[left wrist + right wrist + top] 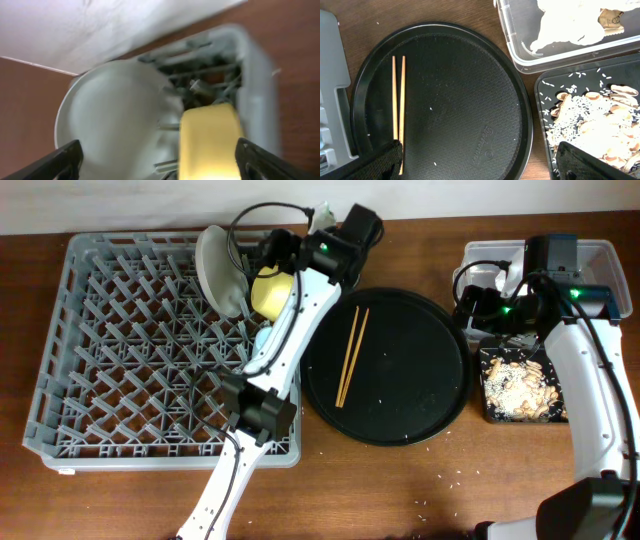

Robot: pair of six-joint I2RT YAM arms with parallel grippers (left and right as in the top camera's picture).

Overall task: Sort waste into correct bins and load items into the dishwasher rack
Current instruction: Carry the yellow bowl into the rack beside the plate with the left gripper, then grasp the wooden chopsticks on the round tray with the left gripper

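Left wrist view blurred: plate (112, 120), bowl (207, 142) smeared. Overhead: cup (261, 338) mostly under left arm (300, 310). Right wrist: tub (517, 50), tray (540, 115) cut by edge.

Nothing is reading clearly from where I'm standing. A faint embossed script mark is showing on the floor of the round tray (487, 137), but I'm not making out its letters. The wrapper (612, 20) lying in the tub (520, 56) is carrying a small dark print, too tiny to read.
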